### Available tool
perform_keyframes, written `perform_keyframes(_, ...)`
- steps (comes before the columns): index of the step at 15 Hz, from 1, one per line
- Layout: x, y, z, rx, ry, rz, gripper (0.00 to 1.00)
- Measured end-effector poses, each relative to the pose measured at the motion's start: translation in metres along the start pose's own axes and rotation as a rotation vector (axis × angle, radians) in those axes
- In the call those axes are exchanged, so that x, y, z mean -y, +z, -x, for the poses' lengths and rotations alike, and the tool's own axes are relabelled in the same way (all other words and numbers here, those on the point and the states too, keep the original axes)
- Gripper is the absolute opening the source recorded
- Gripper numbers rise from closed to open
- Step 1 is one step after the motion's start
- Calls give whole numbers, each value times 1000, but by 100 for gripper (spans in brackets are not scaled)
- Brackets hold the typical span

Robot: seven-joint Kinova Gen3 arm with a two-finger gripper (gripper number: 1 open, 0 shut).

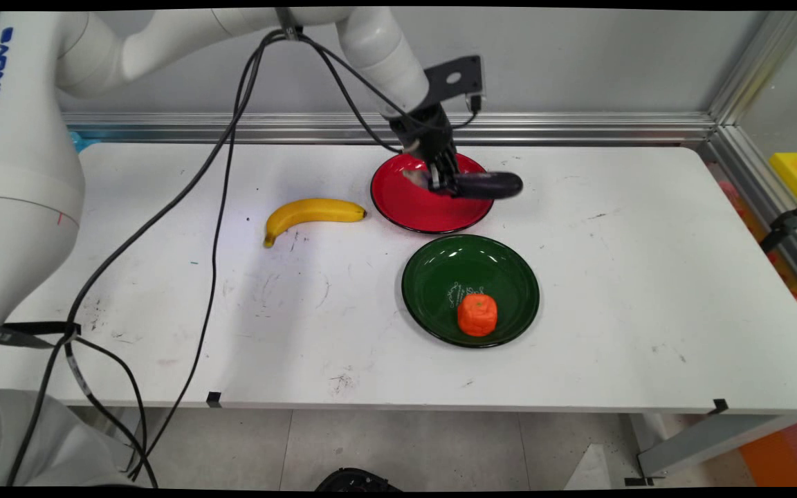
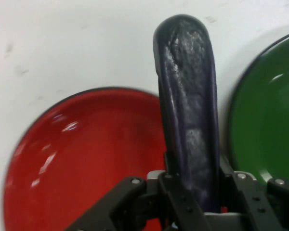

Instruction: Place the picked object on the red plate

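Note:
My gripper (image 1: 444,181) is shut on a dark purple eggplant (image 1: 490,185), which it holds level just above the right side of a red plate (image 1: 409,204). In the hand view the eggplant (image 2: 190,115) runs straight up from between the fingers, its tip reaching past the red plate (image 2: 86,159) over white table. A green plate (image 1: 440,277) lies nearer the front with an orange fruit (image 1: 477,315) on it. The green plate's (image 2: 269,125) edge shows at the right of the hand view.
A yellow banana (image 1: 308,212) lies on the white table (image 1: 647,290) left of the red plate. Black cables (image 1: 215,228) hang from the arm across the table's left half. An aluminium rail (image 1: 578,128) lines the back edge.

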Motion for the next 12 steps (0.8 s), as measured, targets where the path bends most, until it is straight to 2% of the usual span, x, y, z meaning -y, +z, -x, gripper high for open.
perform_keyframes(4, 32, 3, 23, 23, 0, -42, 0)
perform_keyframes(12, 73, 30, 68, 44, 5, -49, 0)
